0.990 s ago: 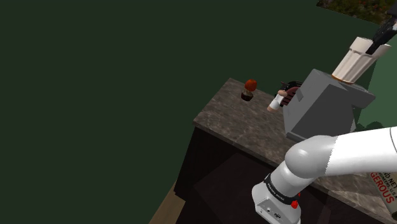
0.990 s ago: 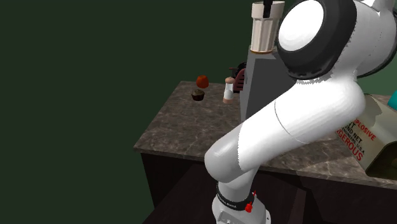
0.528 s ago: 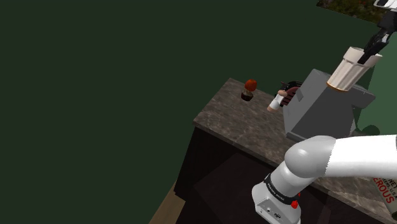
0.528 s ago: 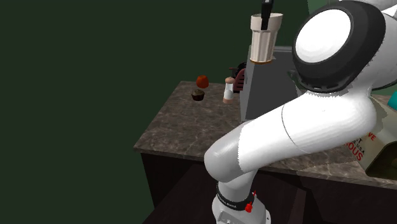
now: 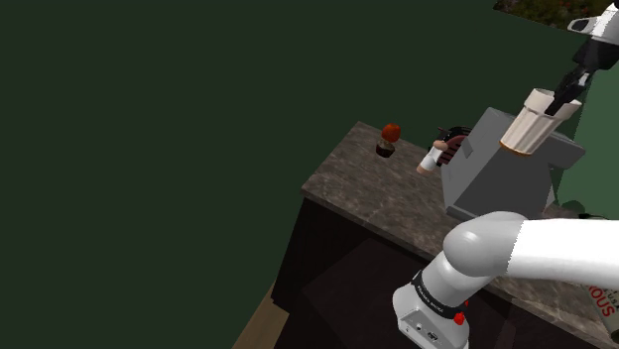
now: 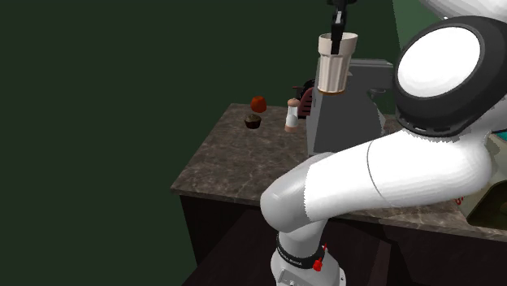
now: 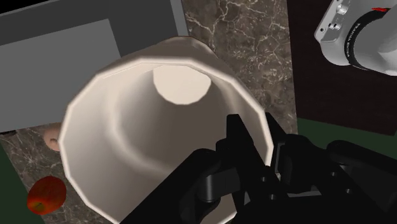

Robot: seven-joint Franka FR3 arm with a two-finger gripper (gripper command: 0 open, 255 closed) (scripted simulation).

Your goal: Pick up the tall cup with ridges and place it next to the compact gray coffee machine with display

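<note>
A tall cream cup with ridged sides (image 5: 529, 126) hangs in the air, tilted, in front of the top of the gray coffee machine (image 5: 491, 174). My black gripper (image 5: 567, 92) is shut on the cup's rim from above. In the second exterior view the cup (image 6: 333, 63) hangs beside the upper corner of the machine (image 6: 345, 118), under the gripper (image 6: 336, 31). The wrist view looks into the cup's open mouth (image 7: 140, 127). There the gripper (image 7: 257, 137) pinches the rim, one finger inside and one outside, with the machine's gray top (image 7: 63, 51) behind.
The brown marbled counter (image 5: 357, 183) carries a red fruit (image 5: 391, 131) behind a dark cupcake-like thing, a small white bottle (image 5: 429, 160) and a dark red object (image 5: 452, 143) beside the machine. A box with red lettering (image 5: 603, 297) lies at the shoulder view's right. My white arm (image 6: 382, 171) spans the counter's front.
The cup, held in the gripper, has come down and drifted to the shoulder view's left, from above the machine to level with its top. The arm's elbow has swung right.
</note>
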